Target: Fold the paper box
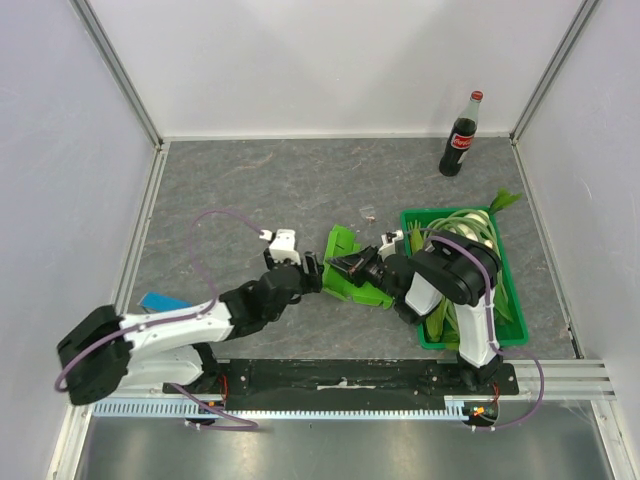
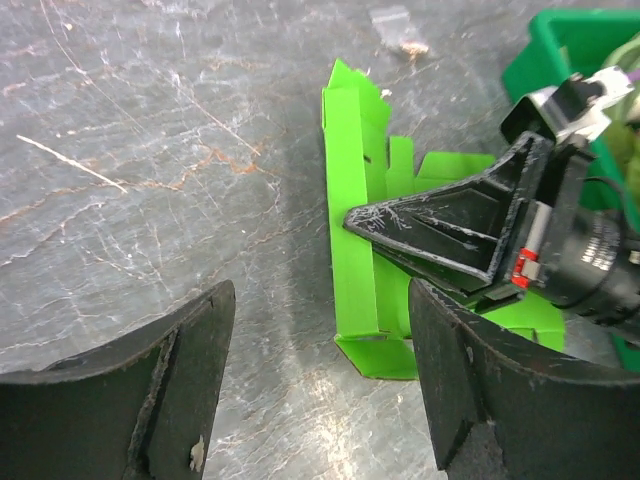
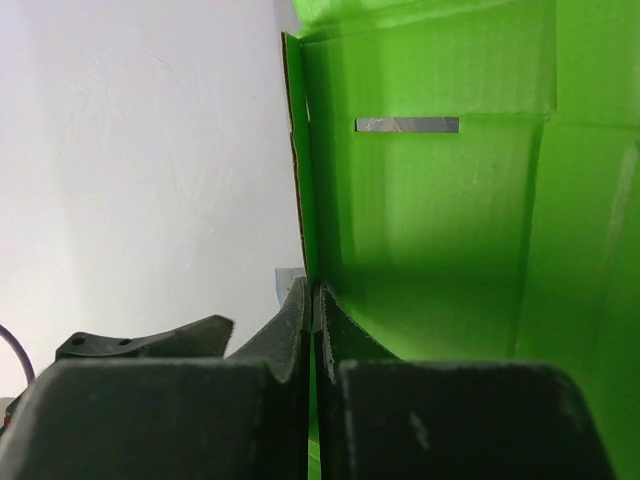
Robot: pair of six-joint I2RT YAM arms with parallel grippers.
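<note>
The paper box [image 1: 345, 262] is a lime-green card piece with raised flaps, lying on the grey table between my two grippers. My right gripper [image 1: 350, 267] is shut on one of its upright walls; in the right wrist view the card edge [image 3: 305, 180] runs down into the closed jaws [image 3: 314, 300]. My left gripper [image 1: 312, 272] is open and empty just left of the box; in the left wrist view the box [image 2: 360, 200] lies ahead and to the right, between and beyond my fingers [image 2: 318, 330], with the right gripper [image 2: 450, 225] on it.
A dark green crate [image 1: 510, 270] of leafy vegetables stands right of the box. A cola bottle [image 1: 461, 137] stands at the back right. A small blue block [image 1: 162, 301] lies by the left arm. A small scrap [image 1: 367, 211] lies behind the box.
</note>
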